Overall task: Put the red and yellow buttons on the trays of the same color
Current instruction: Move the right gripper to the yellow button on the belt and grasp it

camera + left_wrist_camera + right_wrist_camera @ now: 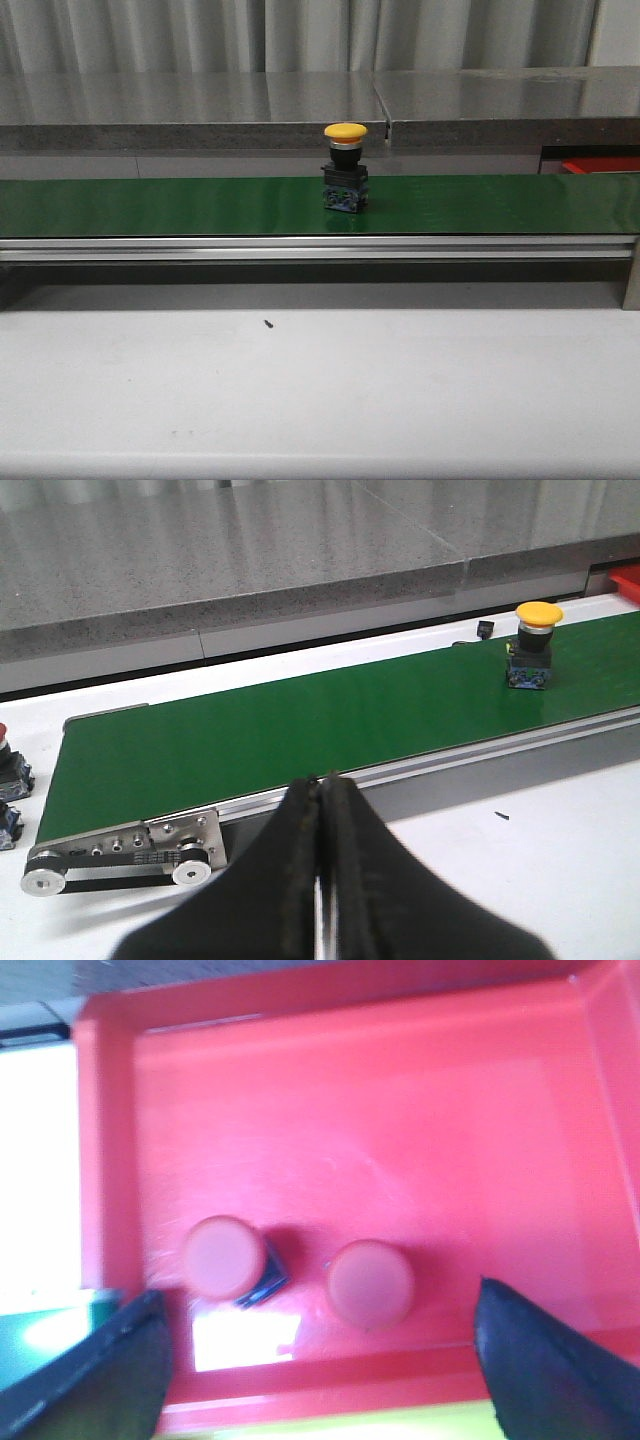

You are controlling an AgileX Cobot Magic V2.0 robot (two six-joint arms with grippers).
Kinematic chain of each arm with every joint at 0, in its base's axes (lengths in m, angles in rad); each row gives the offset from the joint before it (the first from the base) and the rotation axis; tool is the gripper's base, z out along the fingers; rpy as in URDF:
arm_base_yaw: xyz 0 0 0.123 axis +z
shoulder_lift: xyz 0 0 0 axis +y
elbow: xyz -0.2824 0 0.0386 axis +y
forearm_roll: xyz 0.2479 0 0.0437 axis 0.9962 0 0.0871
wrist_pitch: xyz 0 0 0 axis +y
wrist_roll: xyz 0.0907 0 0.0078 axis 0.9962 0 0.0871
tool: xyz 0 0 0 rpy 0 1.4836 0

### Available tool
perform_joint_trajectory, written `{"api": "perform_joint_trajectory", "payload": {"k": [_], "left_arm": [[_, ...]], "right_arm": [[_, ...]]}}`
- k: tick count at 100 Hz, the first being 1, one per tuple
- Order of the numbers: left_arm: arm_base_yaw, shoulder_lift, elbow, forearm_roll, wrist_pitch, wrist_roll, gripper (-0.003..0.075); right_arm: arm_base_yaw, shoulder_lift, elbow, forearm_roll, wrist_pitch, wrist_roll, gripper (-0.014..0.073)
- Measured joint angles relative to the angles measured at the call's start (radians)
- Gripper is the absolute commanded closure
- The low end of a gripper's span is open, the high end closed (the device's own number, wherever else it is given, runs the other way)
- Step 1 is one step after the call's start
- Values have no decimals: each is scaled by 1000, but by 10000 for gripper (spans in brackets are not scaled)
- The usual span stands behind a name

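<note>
On the green conveyor belt (150, 205), near the middle of its length in the front view, a yellow button (345, 167) stands upright, its long axis vertical: the yellow mushroom cap points straight up and the dark block with blue parts sits on the belt. No writing or brand mark on it can be read. The belt runs left to right across the white table (300, 400), with a grey stone ledge (200, 110) behind it.

In the left wrist view the left gripper (320, 880) has its two dark fingers pressed together with nothing between them, held over the table short of the belt's roller end; the yellow button stands well away down the belt.

In the right wrist view the right gripper (320, 1360) is spread wide and holds nothing above the red tray (400, 1110). Two red buttons (222, 1256) (369, 1282) sit side by side in the tray, caps facing the camera. The picture is blurred, so no labels can be made out.
</note>
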Motion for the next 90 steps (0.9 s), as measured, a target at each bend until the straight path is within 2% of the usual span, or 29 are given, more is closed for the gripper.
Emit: {"api": "perform_joint_trajectory", "payload": {"k": [24, 41, 58, 90], "left_arm": [[0, 0, 0, 0, 0, 0, 739], [0, 0, 0, 0, 0, 0, 739], [0, 0, 0, 0, 0, 0, 739], [0, 0, 0, 0, 0, 0, 739]], "right_arm": [[101, -205, 188, 0, 22, -33, -22], [222, -356, 381, 0, -2, -57, -22], [354, -426, 551, 0, -57, -68, -22], [579, -396, 606, 0, -91, -75, -22]]}}
